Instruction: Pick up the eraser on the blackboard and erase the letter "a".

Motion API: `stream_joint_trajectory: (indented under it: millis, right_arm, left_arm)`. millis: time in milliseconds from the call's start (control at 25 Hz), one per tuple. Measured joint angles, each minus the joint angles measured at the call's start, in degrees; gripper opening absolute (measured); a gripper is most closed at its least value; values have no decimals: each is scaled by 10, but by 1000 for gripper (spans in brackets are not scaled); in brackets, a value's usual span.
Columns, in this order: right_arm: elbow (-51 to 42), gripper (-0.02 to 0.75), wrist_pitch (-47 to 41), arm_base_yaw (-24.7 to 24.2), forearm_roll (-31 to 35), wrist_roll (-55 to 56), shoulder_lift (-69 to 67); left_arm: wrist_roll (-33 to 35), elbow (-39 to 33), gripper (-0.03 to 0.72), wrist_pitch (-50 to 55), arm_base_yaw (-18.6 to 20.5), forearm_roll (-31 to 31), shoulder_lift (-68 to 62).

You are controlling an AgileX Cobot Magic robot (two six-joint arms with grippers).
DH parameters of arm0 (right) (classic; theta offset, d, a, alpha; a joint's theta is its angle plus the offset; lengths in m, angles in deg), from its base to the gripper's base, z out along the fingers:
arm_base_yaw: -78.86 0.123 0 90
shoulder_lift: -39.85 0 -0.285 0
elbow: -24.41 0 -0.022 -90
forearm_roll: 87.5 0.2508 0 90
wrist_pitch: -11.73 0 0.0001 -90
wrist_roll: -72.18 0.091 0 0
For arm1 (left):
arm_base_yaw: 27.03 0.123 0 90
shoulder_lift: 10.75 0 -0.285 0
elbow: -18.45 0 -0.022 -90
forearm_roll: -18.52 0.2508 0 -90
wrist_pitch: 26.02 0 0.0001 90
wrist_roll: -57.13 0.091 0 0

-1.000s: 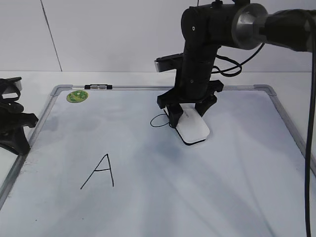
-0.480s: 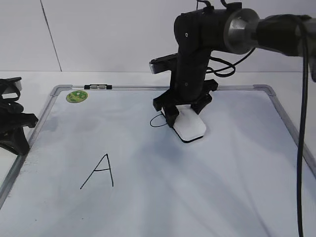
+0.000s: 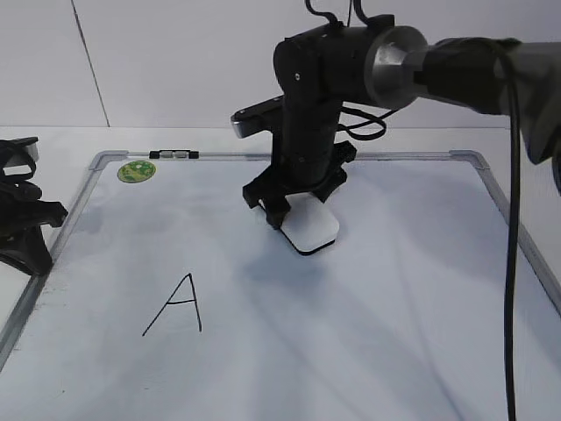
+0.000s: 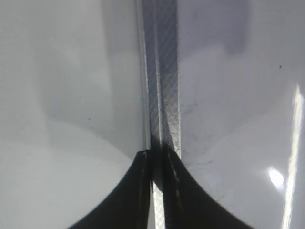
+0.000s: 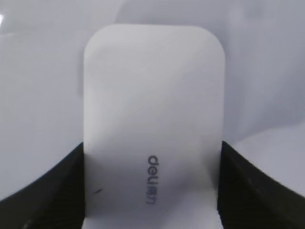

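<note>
My right gripper (image 3: 294, 206) is shut on the white eraser (image 3: 310, 230), which lies flat on the blackboard (image 3: 368, 316) near its upper middle. The right wrist view shows the eraser (image 5: 152, 119) with its grey mark between the two black fingers (image 5: 151, 191). No small letter "a" shows; the spot where it was is under or behind the gripper and eraser. My left gripper (image 3: 26, 232) rests at the board's left edge, and its fingers (image 4: 158, 164) are shut and empty over the grey frame (image 4: 162, 71).
A large capital "A" (image 3: 178, 305) is drawn at the lower left of the board. A round green sticker (image 3: 137, 171) sits at the top left corner. The grey frame (image 3: 517, 228) borders the board on the right.
My right gripper has slid the eraser to the left across the board, over the spot where the small "a" showed. The loop seen earlier is no longer visible. The left arm has not moved.
</note>
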Motion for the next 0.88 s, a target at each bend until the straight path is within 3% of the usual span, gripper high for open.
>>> stream_joint_trajectory:
  millis: [280,560,880]
  right_arm:
    - [1,566,-12,34,19,-30,0]
    - [1,566,-15,34,-14,-2,0]
    - [2,566,-20,-39,-11,12,0]
  left_arm:
    - [0,0,34,0,0,0,0]
    - [0,0,35,0,1,0,-1]
    - [0,0,35,0,1,0,-1]
